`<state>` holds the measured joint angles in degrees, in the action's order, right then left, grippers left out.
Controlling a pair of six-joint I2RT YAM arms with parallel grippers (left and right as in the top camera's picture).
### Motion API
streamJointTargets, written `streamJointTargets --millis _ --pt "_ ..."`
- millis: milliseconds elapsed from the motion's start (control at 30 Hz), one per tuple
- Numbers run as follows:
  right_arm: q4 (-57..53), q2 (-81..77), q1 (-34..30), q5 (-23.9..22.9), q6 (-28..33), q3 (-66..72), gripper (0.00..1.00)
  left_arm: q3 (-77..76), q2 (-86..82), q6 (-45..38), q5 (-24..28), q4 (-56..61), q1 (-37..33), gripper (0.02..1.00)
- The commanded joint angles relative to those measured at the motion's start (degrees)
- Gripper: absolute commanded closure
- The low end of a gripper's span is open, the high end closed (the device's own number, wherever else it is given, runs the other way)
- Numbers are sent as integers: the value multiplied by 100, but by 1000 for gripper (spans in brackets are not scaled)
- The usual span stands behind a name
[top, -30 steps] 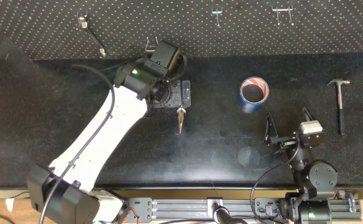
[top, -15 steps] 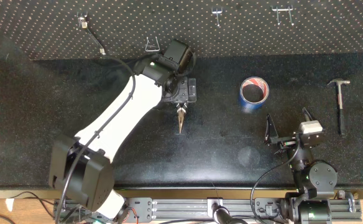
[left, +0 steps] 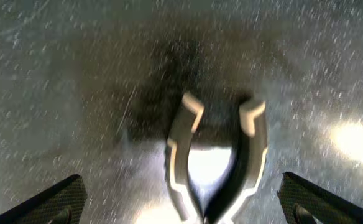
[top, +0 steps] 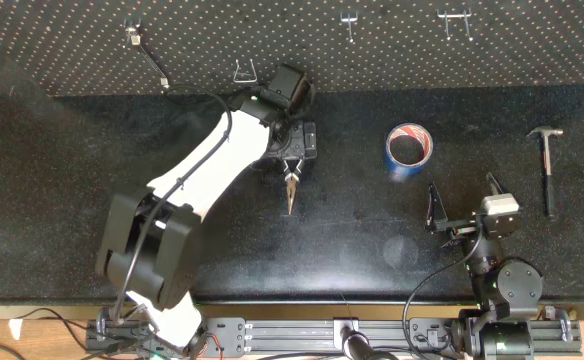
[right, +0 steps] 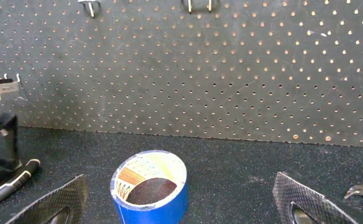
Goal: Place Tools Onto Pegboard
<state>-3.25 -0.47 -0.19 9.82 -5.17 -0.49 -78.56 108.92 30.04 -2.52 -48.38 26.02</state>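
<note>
Left arm (top: 207,165) had a white shell, black joints, black cable alongside. Right arm (top: 492,255) was black, white wrist block; right pincer (top: 464,205) black.

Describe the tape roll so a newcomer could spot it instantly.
Start at the pegboard along the far side, then drop to the black mat before it. Right of centre, between the pliers and the hammer, sits the tape roll: the only round, blue, hollow thing there.
</note>
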Motion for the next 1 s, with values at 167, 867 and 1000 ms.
streamJointTargets --millis 167,867,1000 --pt "-20 42 33 26 -59 17 23 52 337 -52 278 295 -2 20" --pt "-20 42 33 26 -59 17 23 52 487 -52 52 271 175 20" --pt "-20 42 33 26 -59 17 23 52 498 -50 -74 214 175 20"
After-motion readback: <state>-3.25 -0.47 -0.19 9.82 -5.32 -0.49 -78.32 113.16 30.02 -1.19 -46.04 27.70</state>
